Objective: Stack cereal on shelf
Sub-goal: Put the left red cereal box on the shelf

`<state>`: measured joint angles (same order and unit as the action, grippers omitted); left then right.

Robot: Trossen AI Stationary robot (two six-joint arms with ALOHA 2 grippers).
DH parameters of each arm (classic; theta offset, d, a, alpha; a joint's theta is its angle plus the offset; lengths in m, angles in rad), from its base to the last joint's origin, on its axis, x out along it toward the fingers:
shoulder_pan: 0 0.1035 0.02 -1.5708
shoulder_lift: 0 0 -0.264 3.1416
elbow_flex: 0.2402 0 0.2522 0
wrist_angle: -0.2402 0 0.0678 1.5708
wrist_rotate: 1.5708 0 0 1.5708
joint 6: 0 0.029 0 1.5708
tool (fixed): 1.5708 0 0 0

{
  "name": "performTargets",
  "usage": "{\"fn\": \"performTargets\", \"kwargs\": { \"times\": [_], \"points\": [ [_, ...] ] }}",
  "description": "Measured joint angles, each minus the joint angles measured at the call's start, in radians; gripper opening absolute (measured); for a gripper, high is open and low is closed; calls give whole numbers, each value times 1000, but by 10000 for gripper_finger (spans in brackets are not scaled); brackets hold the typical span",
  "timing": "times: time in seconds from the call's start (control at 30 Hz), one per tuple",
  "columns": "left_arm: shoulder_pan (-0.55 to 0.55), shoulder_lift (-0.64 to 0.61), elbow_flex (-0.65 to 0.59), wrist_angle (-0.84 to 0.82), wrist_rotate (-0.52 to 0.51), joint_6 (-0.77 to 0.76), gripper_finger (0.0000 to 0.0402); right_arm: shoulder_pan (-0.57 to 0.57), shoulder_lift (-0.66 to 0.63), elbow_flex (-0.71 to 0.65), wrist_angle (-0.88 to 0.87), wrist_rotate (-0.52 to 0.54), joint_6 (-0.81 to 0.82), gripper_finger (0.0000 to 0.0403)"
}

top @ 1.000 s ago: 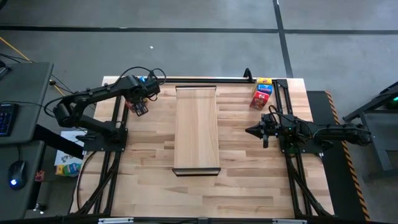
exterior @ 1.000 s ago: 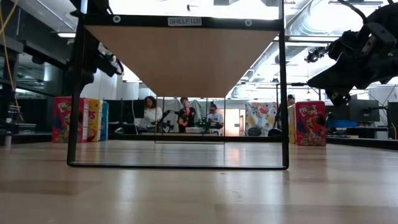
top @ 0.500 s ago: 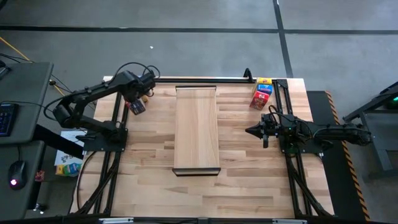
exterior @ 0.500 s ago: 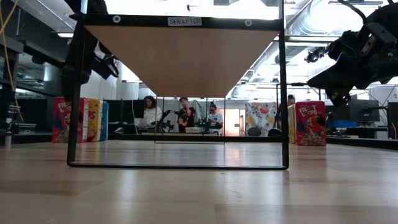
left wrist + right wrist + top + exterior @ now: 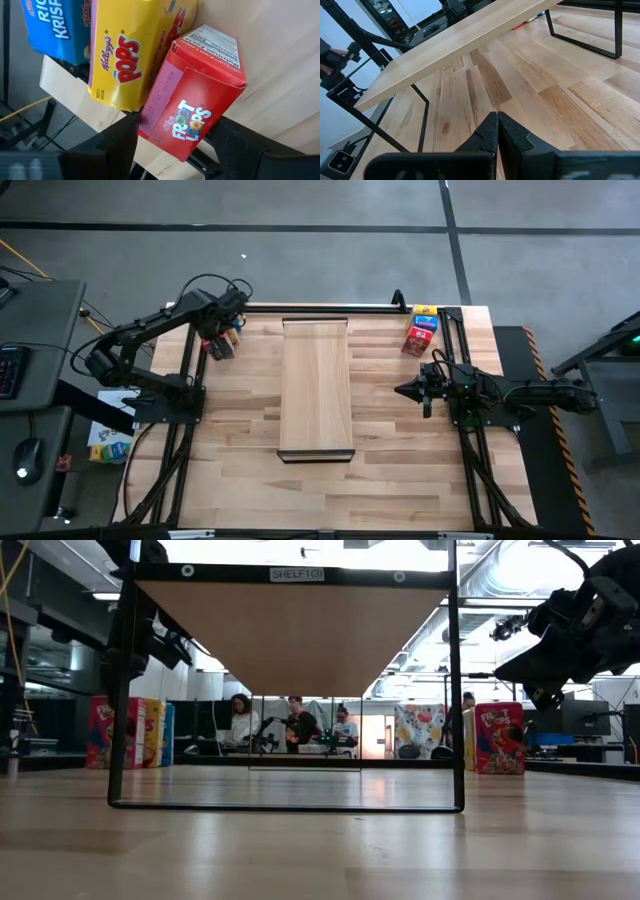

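Since the earlier frame my left gripper [image 5: 222, 340] had barely moved from its place near the desk's [image 5: 400, 440] far left corner, its jaws clamped on a red cardboard cereal box [image 5: 197, 107]. Yellow [image 5: 127, 47] and blue [image 5: 52, 22] boxes stood just beside it, seemingly touching. The smooth pale shelf [image 5: 316, 385] lay mid-desk. My right gripper [image 5: 427, 390] waited, jaws closed.

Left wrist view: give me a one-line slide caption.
Left end effector straddles a red Froot Loops box, tilted beside the yellow Pops box and blue Rice Krispies box.
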<state>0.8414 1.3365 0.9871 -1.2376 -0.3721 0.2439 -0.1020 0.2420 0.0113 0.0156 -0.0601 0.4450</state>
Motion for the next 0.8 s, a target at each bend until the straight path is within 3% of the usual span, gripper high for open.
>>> {"fn": "performTargets", "kwargs": {
  "times": [0.43,0.8],
  "points": [
    [21,0,2,-47,43,65,229,0,0,0,0,0,0,0],
    [21,1,14,-72,61,-25,229,0,0,0,0,0,0,0]
  ]
}}
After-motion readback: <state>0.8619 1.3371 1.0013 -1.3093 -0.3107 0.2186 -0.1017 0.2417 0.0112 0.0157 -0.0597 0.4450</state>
